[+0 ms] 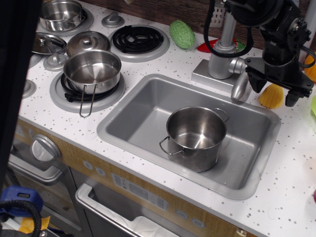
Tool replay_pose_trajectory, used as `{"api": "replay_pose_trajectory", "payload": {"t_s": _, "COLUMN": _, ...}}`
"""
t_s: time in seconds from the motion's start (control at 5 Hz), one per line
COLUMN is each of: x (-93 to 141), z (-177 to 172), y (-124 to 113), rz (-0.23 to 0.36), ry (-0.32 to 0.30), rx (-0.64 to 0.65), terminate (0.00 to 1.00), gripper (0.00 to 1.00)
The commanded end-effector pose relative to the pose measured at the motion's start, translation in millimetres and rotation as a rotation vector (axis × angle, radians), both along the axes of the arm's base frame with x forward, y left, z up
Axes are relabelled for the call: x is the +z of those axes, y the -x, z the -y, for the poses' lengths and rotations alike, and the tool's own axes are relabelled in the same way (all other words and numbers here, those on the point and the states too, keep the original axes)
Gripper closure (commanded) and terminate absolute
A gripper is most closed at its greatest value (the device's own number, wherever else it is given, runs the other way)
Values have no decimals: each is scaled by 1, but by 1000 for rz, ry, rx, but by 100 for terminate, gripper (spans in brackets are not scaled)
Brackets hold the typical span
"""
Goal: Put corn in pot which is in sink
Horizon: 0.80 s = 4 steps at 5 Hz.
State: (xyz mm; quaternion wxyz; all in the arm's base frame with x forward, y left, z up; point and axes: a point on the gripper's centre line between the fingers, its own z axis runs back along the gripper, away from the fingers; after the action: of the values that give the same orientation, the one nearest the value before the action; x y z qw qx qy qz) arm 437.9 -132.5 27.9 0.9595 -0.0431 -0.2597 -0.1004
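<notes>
The corn (271, 97), a small yellow ribbed cone, stands on the white counter just behind the sink's far right corner. My black gripper (274, 93) hangs right over it, open, with one finger on each side of the corn. The shiny steel pot (196, 135) with two wire loop handles stands empty in the right half of the grey sink (133, 121).
The grey faucet (224, 54) stands behind the sink, left of the gripper. A green bumpy toy (182, 34) lies at the back. A steel pan (92, 72) with a long handle sits on the front burner; a small pot (59, 14) and lids (88, 42) sit further left.
</notes>
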Motion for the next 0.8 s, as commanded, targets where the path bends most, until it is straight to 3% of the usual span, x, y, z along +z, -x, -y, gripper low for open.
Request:
{"api": "replay_pose_trajectory", "payload": {"t_s": 0.0, "x": 17, "z": -3, "y": -16, "rz": 68, "ry": 27, "rx": -10, "terminate": 0, "gripper": 0}}
{"api": "replay_pose_trajectory", "payload": {"t_s": 0.2, "x": 15, "z": -2, "y": -17, "rz": 76, "ry": 31, "rx": -25, "terminate": 0, "gripper": 0}}
{"api": "replay_pose_trajectory", "payload": {"t_s": 0.4, "x": 15, "z": 0, "y": -17, "rz": 88, "ry": 27, "rx": -18, "terminate": 0, "gripper": 100}}
{"api": "replay_pose_trajectory", "payload": {"t_s": 0.6, "x": 15, "z": 2, "y": -18, "rz": 98, "ry": 19, "rx": -21, "terminate": 0, "gripper": 100}}
